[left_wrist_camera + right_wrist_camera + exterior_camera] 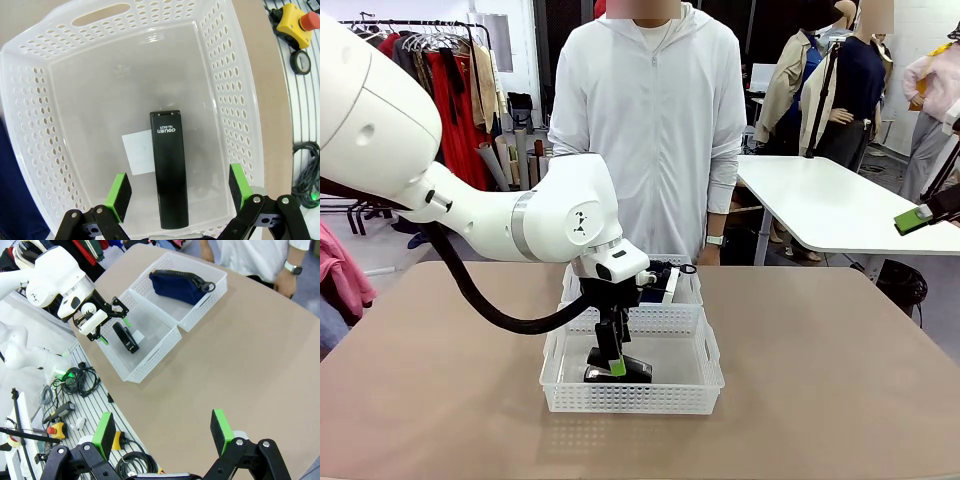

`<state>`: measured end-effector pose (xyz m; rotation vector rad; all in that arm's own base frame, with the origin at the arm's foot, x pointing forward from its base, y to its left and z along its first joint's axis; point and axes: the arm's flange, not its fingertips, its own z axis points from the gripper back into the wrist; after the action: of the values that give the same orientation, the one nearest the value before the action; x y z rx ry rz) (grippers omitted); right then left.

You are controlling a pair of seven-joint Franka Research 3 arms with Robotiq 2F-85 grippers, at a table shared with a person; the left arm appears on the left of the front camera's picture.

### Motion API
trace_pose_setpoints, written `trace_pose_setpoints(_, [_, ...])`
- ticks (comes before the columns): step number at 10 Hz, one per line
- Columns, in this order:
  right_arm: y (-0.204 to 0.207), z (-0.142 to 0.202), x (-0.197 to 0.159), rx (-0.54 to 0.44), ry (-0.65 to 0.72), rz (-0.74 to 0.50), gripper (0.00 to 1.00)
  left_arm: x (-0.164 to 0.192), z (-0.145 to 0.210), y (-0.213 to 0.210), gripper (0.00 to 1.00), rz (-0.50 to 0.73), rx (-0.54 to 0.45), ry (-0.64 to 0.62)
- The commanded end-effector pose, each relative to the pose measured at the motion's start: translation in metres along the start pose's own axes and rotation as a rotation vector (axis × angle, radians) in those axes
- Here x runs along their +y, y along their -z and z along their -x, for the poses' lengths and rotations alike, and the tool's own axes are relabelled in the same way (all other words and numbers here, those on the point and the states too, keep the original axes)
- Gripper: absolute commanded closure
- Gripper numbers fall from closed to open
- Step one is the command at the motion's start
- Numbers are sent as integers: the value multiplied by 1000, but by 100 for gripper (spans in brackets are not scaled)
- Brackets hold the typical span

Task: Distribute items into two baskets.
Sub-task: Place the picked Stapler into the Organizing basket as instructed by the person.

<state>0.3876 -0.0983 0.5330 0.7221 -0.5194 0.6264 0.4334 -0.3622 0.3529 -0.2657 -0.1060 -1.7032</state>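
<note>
A black stapler (pixel 169 170) lies flat on the floor of the larger white basket (pixel 30 125), partly over a white label (pixel 136 152). My left gripper (pixel 178 189) hangs open just over it, one green pad on each side and neither touching. From the front, that left gripper (pixel 612 355) reaches down into the near basket (pixel 630 405) above the stapler (pixel 620 373). The navy pouch (pixel 177 285) lies in the smaller far basket (pixel 212 292). High above the bare table, my right gripper (pixel 162 432) is open and holds nothing.
A person in white (pixel 655 130) stands at the far edge, hands down by the table. A yellow emergency stop (pixel 296 19), a tape roll (pixel 301 61) and cables (pixel 75 380) lie on the rail at my side. Bare tabletop (pixel 820 380) spreads around both baskets.
</note>
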Motion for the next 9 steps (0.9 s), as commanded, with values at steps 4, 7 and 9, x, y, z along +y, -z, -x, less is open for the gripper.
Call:
trace_pose_setpoints(4, [1, -1, 2, -2, -1, -2, 0, -23, 12, -81, 0, -199, 55, -140])
trace_pose_setpoints(7, [1, -1, 2, -2, -1, -2, 0, -41, 46, -161, 0, -317, 23, -296])
trace_pose_setpoints(9, [1, -1, 2, -2, -1, -2, 0, -43, 85, -184, 0, -341, -28, -365])
